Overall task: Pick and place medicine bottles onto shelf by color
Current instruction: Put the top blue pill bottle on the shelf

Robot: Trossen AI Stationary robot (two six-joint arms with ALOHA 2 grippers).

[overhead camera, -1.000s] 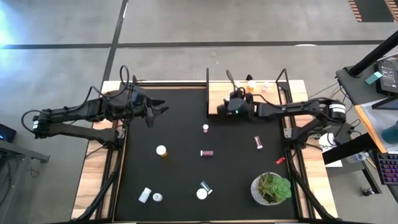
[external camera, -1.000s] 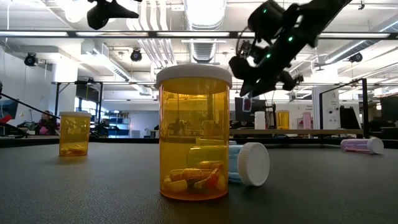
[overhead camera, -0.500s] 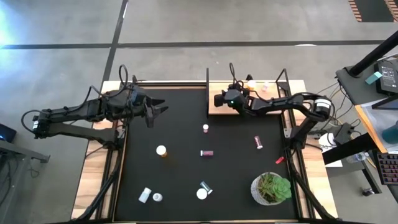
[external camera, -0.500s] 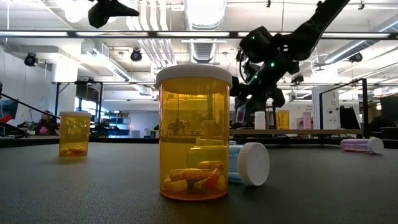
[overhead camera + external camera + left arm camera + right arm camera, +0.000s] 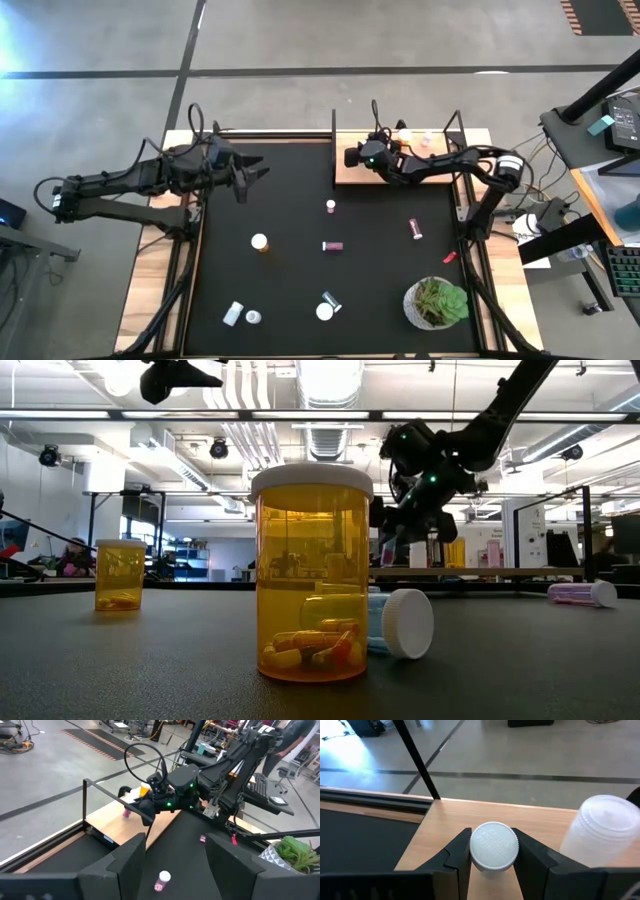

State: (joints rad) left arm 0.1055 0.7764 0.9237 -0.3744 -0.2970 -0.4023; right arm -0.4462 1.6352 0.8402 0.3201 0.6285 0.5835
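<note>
Reaching across the shelf [image 5: 350, 172] at upper centre, the right end effector [image 5: 490, 860] has swung in lower over the board, clamped on a white-capped bottle [image 5: 494, 846], so placement looks close. At upper left, the left end effector [image 5: 258, 177] hangs apart, empty.

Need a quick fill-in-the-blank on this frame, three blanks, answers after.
1. The right gripper is shut on a bottle with a ____ cap.
2. That bottle is over the light-wood ____, not the black mat.
3. The potted plant is ____ in colour.

Missing words: white; shelf; green
</note>
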